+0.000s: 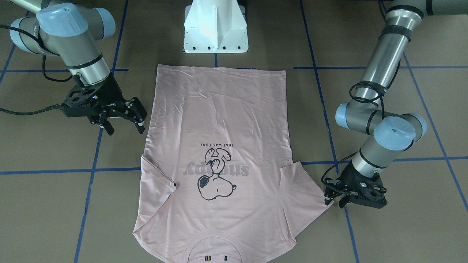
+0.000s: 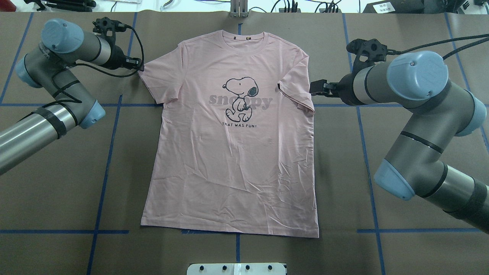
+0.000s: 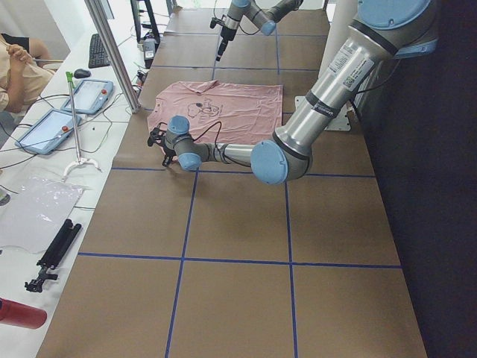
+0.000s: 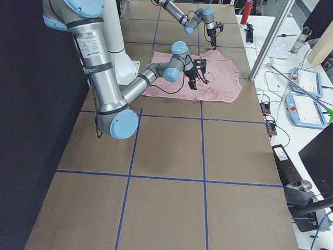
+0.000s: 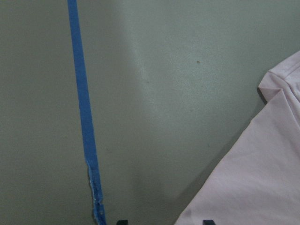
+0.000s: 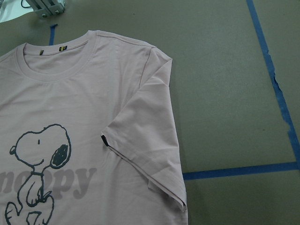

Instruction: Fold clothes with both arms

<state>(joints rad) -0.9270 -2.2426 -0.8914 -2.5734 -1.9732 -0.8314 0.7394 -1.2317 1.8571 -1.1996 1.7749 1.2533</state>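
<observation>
The pale pink, thin short-sleeved T-shirt [image 2: 233, 152] lies flat, print up, on the brown table [image 2: 57, 172]. Its long axis points away from the robot, with the hem near the white pedestal base [image 1: 215, 33] and the collar far. The black left gripper [image 1: 334, 202] is at one sleeve tip and the black right gripper [image 1: 124, 128] is beside the other sleeve; both have their jaws apart.

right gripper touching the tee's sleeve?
Apart. The right wrist view sees the sleeve lying flat, well below the camera. The front view shows the right gripper open, beside the T-shirt.
</observation>
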